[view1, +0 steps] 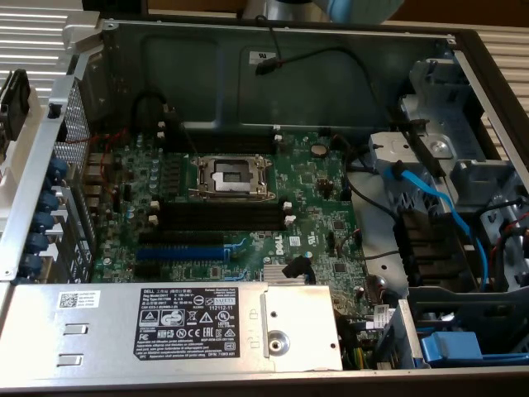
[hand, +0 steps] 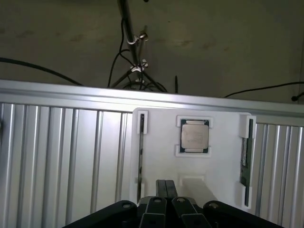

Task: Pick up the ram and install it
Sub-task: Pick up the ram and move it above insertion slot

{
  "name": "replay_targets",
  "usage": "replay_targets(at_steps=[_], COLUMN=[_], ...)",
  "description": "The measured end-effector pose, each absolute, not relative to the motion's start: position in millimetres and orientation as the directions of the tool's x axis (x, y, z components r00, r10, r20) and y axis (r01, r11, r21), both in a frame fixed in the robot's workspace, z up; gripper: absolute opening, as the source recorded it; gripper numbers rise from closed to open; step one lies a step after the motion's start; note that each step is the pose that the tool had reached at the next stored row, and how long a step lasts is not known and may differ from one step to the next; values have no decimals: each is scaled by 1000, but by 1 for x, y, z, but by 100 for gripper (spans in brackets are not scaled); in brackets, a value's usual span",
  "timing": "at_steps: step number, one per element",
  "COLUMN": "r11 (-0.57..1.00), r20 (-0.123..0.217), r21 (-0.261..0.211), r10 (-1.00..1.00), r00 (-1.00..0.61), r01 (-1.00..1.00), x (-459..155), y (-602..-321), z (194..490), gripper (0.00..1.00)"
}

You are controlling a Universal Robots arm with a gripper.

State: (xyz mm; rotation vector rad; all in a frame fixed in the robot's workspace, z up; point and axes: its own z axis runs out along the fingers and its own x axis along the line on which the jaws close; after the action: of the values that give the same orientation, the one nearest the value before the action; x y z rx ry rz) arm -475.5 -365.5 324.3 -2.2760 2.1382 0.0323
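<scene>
while the tray (hand: pixel 218 164) holds the ram (hand: pixel 244 159), a processor (hand: pixel 194 136) sits centred.

The claw (hand: pixel 166 185), fingers together, hovers over a white holder (hand: pixel 218 156) carrying a processor chip (hand: pixel 194 136) and the edge-on ram (hand: pixel 244 159).

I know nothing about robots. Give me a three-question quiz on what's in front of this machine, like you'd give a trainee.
1. True or false: the hand is gripping the ram.
2. What sits in the middle of the white holder? A) a processor chip B) a fan C) a screwdriver
3. Fill in: the long black memory slots on the motherboard have ___ end clips.

Key:
1. False. The hand is shut and empty, and the ram sits in the white holder.
2. A
3. white
</scene>
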Motion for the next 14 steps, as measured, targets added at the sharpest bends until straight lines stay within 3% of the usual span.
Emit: replay_targets(at_steps=[14], r11=[-62], r20=[-36], r21=[37], r10=[-997], r00=[61], r01=[-997], x=[-469], y=[-367], z=[314], gripper=[10])
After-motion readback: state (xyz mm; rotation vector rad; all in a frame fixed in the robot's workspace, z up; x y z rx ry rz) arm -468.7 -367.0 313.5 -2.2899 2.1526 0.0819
